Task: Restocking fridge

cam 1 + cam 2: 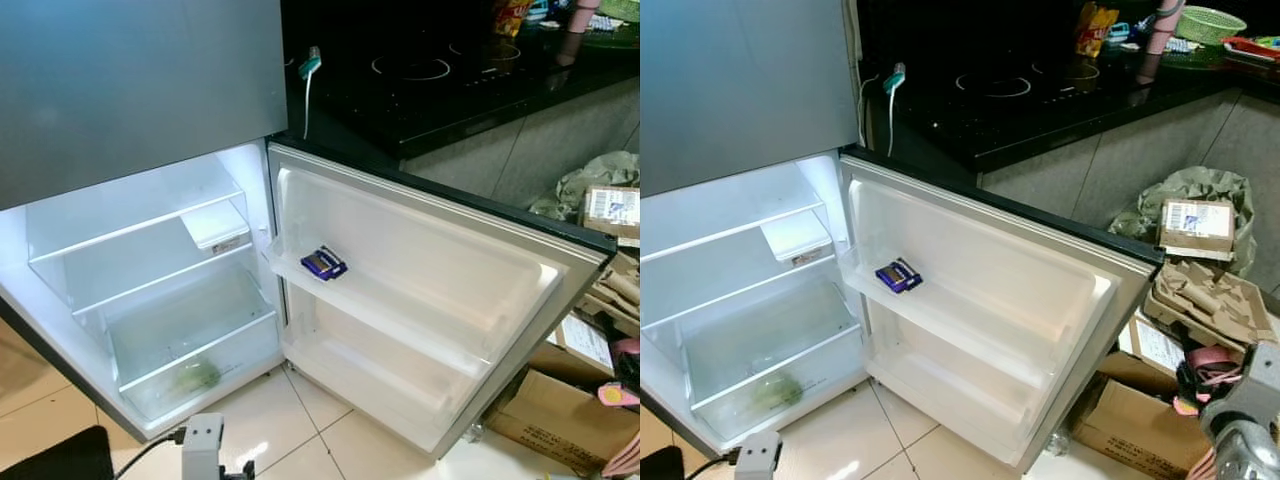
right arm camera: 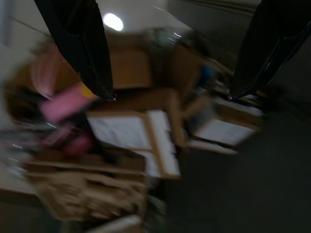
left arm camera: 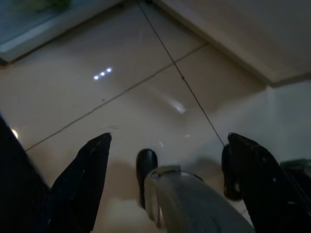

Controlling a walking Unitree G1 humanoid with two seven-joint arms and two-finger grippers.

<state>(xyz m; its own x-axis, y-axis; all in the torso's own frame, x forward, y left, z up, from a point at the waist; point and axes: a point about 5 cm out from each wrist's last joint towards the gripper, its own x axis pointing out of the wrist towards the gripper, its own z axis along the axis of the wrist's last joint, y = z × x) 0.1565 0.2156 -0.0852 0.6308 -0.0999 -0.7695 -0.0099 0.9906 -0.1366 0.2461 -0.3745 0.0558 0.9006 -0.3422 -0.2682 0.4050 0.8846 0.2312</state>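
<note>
Sitting flat on the upper door shelf (image 1: 370,300) of the open fridge (image 1: 150,260) is a small blue-purple packet (image 1: 324,263), toward the shelf's left end, close to the hinge side. It looks like a flat wrapped pack, dark blue with purple and a pale patch on the face; print too small to read. Judgement: light, fairly stiff, glossy wrapper so likely a bit slippery, not fragile. Best hold is probably across the two long edges, coming from above, since the shelf lip blocks a front approach.

Fridge interior is lit, glass shelves bare, something green (image 1: 193,377) in the bottom crisper drawer (image 1: 190,350), blurred through the plastic. Lower door shelf (image 1: 370,385) has nothing on it.

Left gripper (image 3: 165,187) hangs over the tiled floor (image 3: 121,87) near the fridge base, fingers (image 3: 82,184) spread wide, holding nothing. Right gripper (image 2: 170,53) is spread too, nothing between the fingers, pointing at a blurred heap of cardboard boxes (image 1: 1140,410) right of the door. Black countertop (image 1: 450,90) with hob lies far behind the door.
</note>
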